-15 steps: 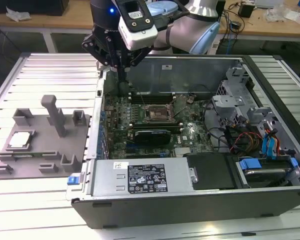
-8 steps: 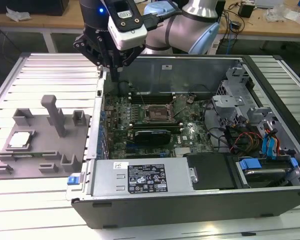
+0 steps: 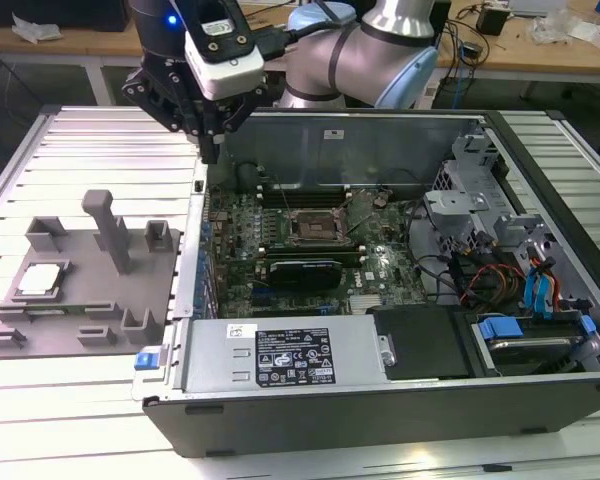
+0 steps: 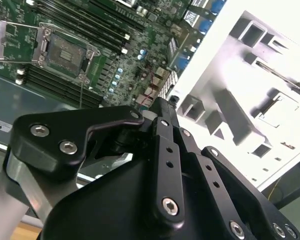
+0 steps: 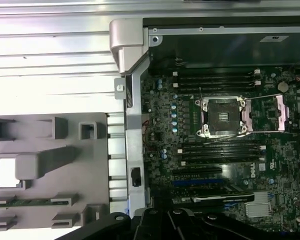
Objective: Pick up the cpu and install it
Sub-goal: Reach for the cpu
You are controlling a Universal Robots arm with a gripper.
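Observation:
The cpu (image 3: 40, 280) is a small pale silver square lying flat in a recess at the exterior view's left end of the grey plate (image 3: 80, 325). In the first wrist view the cpu (image 5: 6, 172) shows as a bright square. My gripper (image 3: 209, 150) hangs over the left wall of the open computer case, between the plate and the motherboard, well above both. Its black fingers (image 4: 162, 112) stand together with nothing between them. The dark metal-framed socket (image 3: 315, 228) sits in the middle of the green motherboard (image 5: 162, 150) with its frame flipped open, also seen as the socket (image 5: 222, 116) and the socket (image 4: 65, 52).
The grey plate carries upright pegs (image 3: 105, 225) and a green memory stick (image 5: 20, 202). The case (image 3: 380, 125) has high walls, a power supply (image 3: 280, 355) along its front and a drive cage with blue tabs (image 3: 540, 290) at the exterior view's right. All rests on a slatted metal table (image 3: 80, 140).

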